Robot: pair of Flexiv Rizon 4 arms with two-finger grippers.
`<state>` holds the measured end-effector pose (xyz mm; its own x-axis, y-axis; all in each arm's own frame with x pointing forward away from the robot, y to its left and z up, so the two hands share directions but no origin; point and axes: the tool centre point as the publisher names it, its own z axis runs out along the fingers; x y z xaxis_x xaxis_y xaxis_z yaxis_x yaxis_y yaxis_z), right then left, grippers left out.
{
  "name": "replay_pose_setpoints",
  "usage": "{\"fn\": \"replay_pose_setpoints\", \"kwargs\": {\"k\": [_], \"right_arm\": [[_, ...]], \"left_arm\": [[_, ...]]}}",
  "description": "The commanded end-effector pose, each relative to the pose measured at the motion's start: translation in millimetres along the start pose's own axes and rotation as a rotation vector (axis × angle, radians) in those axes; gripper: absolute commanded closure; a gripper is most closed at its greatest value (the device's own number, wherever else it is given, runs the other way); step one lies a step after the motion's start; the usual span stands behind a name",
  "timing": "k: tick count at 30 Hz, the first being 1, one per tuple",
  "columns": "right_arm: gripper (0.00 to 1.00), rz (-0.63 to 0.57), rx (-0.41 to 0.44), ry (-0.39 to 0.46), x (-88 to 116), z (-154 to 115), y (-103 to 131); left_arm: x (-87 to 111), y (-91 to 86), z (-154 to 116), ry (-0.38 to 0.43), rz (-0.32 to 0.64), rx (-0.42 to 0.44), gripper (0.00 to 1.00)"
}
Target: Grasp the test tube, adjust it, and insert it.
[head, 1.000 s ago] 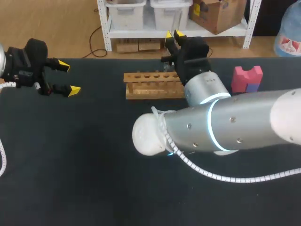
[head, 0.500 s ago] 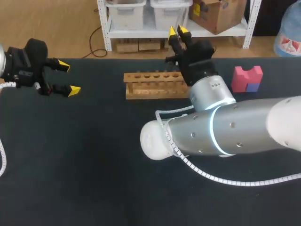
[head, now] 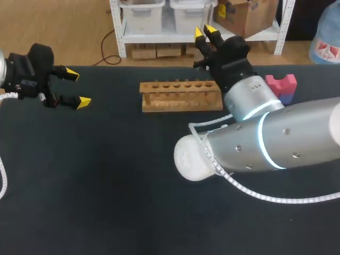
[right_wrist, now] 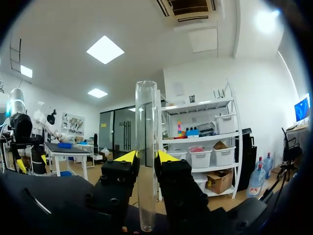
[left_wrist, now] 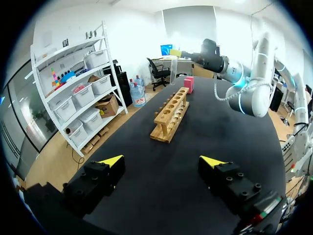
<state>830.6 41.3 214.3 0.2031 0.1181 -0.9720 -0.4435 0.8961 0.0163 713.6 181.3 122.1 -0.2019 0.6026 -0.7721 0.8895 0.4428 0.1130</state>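
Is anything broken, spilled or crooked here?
Nothing stands out. The test tube looks whole, clamped in the right gripper, and the wooden rack stands level on the table.

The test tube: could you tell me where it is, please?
The test tube is clamped in the right gripper, raised near the right end of the wooden rack in head view.

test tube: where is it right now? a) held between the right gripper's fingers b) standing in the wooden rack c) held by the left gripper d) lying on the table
A: the right wrist view shows the test tube clamped between the right gripper's two fingers, while the left gripper is open and empty.
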Motion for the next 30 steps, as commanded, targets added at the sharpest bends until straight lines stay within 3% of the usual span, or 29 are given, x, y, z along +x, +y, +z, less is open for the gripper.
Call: {"fn": "replay_pose_setpoints", "kwargs": {"k": [1,10,30], "right_arm": [[1.0,-0.009,-0.036,0.093,-4,-16,-1],[1.0,-0.016,-0.091,0.15,2,-29,8],[1.0,0.018,-0.116,0.143,14,-26,20]], "left_arm": [[2.4,-0.8,0,-0.009,0.004,-0.004,0.0],[2.4,-0.8,0,-0.009,0.004,-0.004,0.0],[2.4,-0.8,0,-0.009,0.004,-0.004,0.0]]}}
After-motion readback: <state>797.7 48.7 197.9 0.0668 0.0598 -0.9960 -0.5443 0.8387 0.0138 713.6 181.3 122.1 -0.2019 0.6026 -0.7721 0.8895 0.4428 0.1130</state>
